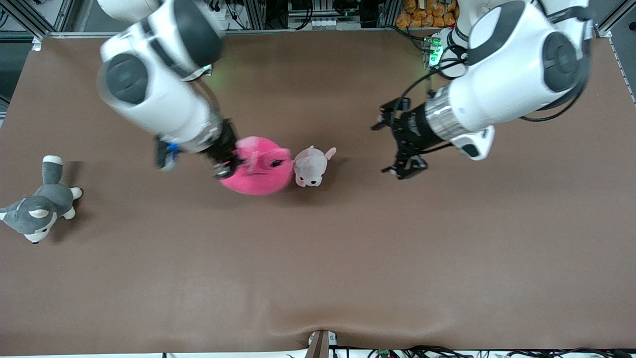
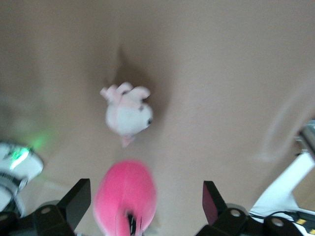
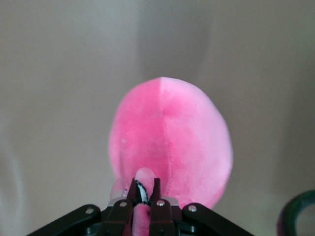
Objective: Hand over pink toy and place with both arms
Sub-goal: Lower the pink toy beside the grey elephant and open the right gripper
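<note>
The pink toy (image 1: pixel 259 166), a round hot-pink plush, is near the middle of the brown table (image 1: pixel 318 268). My right gripper (image 1: pixel 226 166) is shut on a small protruding part at its edge, toward the right arm's end; the right wrist view shows the fingers (image 3: pixel 144 189) pinching that part, with the plush body (image 3: pixel 170 142) ahead of them. The toy is held up clear of the table. My left gripper (image 1: pixel 385 147) is open and empty over the table, toward the left arm's end from the toy. In the left wrist view (image 2: pixel 146 196) its jaws stand wide apart, facing the toy (image 2: pixel 125 194).
A small pale pink-and-white puppy plush (image 1: pixel 310 166) lies right beside the pink toy, between it and my left gripper, and also shows in the left wrist view (image 2: pixel 127 112). A grey husky plush (image 1: pixel 39 209) lies at the right arm's end of the table.
</note>
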Motion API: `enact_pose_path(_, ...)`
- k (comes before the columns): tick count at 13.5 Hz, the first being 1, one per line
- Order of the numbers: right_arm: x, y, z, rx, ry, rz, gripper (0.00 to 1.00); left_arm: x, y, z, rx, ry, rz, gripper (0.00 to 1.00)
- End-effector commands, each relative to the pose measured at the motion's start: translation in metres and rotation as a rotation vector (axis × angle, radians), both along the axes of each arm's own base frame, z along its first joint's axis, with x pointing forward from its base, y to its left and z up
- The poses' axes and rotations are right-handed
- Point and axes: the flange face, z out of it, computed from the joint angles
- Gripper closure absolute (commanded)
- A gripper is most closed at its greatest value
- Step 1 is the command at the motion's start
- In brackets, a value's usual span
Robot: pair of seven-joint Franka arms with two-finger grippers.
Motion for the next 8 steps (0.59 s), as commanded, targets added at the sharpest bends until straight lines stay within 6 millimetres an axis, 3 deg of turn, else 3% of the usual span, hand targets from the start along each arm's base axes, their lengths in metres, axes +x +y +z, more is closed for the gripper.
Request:
enact_pose_path(1,0.021,-0.088,-0.022,0.015,0.03,0.106,1.0,-0.01,0.008,0.018,0.119,-0.106,-0.112,0.0)
enact_pose_path(4,0.034,-0.212,-0.069,0.153,0.064,0.231,1.0,-0.006,0.026,0.019,0.27,-0.213,-0.301,0.0)
enact_pose_path(7,0.032,-0.292,-0.13,0.282,0.096,0.289,1.0,-0.008,0.038,0.011,0.35,-0.232,-0.585,0.0)
enact_pose_path(8,0.025,-0.314,-0.15,0.31,0.111,0.306,1.0,-0.002,0.06,0.007,0.348,-0.224,-0.708,0.0)
